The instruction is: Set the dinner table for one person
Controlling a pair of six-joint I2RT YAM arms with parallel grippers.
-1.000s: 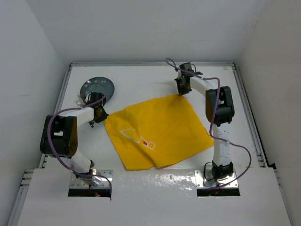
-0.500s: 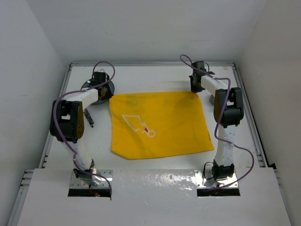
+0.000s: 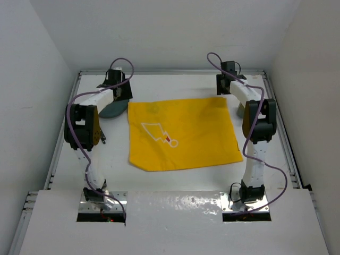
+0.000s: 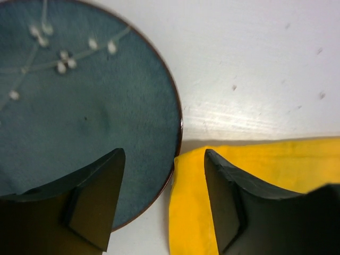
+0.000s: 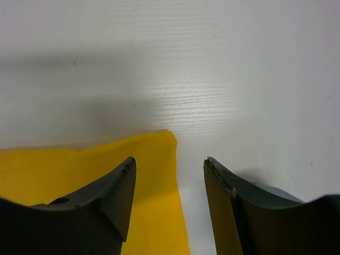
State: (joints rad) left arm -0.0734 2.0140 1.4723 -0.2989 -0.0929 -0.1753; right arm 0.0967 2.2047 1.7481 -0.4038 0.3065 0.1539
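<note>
Both arms stretch to the far end of the white dinner table (image 3: 175,183). The left gripper (image 4: 163,155) hovers spread and empty where a blue blossom-patterned plate (image 4: 79,106) lies just beside the far-left corner of the yellow placemat (image 3: 180,133), and the right gripper (image 5: 170,162) is likewise spread and empty over the far-right corner. From overhead the left forearm hides most of the plate, and the wrist view crops its left side.
</note>
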